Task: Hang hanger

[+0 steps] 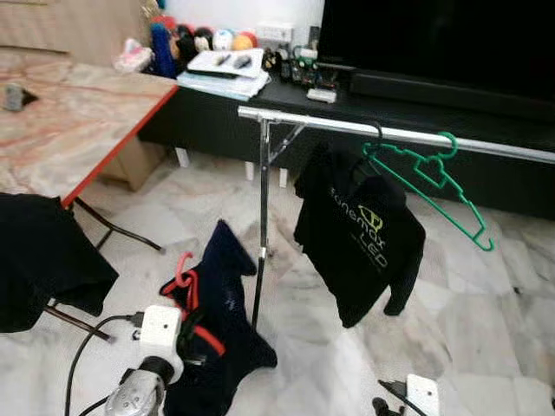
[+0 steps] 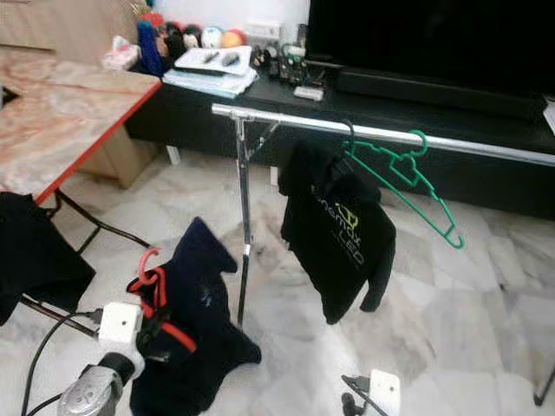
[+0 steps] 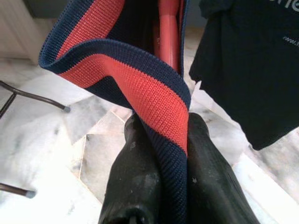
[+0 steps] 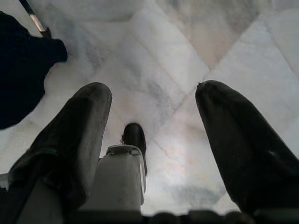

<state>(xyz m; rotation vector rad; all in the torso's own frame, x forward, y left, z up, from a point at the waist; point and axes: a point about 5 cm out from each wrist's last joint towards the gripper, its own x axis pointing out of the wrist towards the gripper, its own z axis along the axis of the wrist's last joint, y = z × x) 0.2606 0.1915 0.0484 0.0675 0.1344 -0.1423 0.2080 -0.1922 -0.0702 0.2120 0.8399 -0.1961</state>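
Below rail [image 1: 347,127] | left gripper [image 3: 161,154] jaws clamp navy garment's [image 1: 221,321] striped collar | right gripper [image 4: 154,140] low, jaws apart.

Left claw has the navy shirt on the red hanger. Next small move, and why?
Probably raise the left claw toward the bare rail beside the black shirt. It pinches the navy shirt by its striped collar, and the red hanger hook sits well below the rail.

Rail [image 1: 347,128]: bare stretch at 11 o'clock of black shirt [image 1: 357,234]. Green hanger [image 1: 431,184] hooked at shirt's 2 o'clock. Upright pole [image 1: 262,225] blocks approach below; bench [image 1: 78,121] at 9 o'clock.
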